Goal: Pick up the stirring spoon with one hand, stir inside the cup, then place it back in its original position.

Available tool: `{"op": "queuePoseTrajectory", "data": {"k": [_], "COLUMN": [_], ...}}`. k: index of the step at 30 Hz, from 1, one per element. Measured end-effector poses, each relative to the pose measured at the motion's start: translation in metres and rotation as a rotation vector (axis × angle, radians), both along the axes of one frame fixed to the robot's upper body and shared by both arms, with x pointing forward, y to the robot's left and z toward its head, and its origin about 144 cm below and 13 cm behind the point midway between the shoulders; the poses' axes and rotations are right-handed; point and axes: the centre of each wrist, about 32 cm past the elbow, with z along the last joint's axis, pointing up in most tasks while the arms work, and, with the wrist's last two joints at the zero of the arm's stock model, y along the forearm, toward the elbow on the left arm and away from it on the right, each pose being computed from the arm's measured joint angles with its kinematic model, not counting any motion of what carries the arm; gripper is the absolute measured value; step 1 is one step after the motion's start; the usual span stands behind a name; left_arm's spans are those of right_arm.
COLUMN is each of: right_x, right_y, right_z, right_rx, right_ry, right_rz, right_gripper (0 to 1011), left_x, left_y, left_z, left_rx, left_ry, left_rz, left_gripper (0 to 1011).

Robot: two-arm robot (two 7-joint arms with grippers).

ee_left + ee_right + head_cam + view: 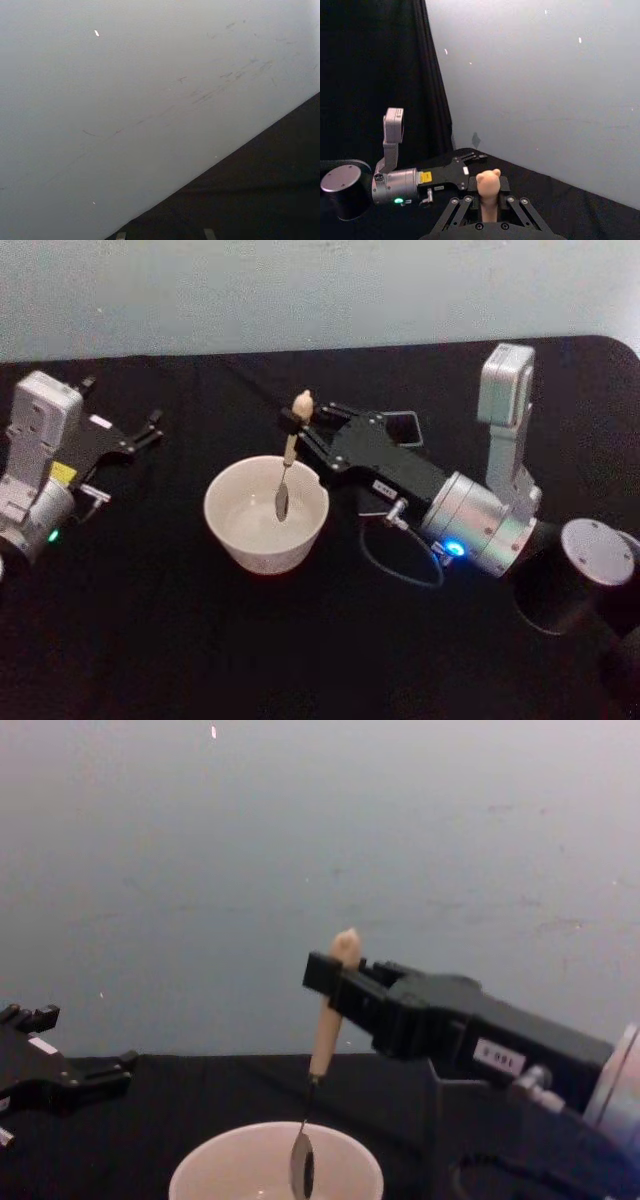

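Head view: right claw [293, 422] clamped on spoon [285, 480] handle, spoon upright, its bowl dipped inside cup [262, 552] mid-bench [150, 640]. Left claw [153, 428] parked far left, jaws apart.

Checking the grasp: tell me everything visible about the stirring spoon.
The stirring spoon has a beige, plastic-looking handle topped by a bear-like knob, a thin metal shaft and a small metal bowl. It hangs near upright, slightly tilted, knob up. The right gripper is shut on the upper handle, just under the knob. The bowl sits down inside the off-white cup; whether it touches the bottom is unclear.
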Motion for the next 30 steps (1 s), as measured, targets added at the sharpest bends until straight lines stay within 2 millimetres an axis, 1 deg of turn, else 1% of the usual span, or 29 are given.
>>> {"op": "queuePoseTrajectory", "data": {"k": [6, 10, 18, 24, 30], "right_x": [0.000, 0.002, 0.011, 0.015, 0.016], "right_y": [0.009, 0.014, 0.024, 0.027, 0.024], "right_z": [-0.015, -0.021, -0.036, -0.040, -0.043], "right_rx": [0.010, 0.010, 0.007, 0.007, -0.015], "right_ry": [-0.011, -0.020, -0.048, -0.053, -0.056], "right_rz": [-0.024, -0.040, -0.086, -0.104, -0.105], "right_gripper": [216, 216, 215, 215, 215], "left_x": [0.000, 0.000, 0.000, 0.000, 0.000], "left_y": [0.000, 0.000, 0.000, 0.000, 0.000], "left_z": [0.000, 0.000, 0.000, 0.000, 0.000], "left_rx": [0.000, 0.000, 0.000, 0.000, 0.000], "left_ry": [0.000, 0.000, 0.000, 0.000, 0.000], "left_rz": [0.000, 0.000, 0.000, 0.000, 0.000], "left_gripper": [1001, 1001, 1001, 1001, 1002]}}
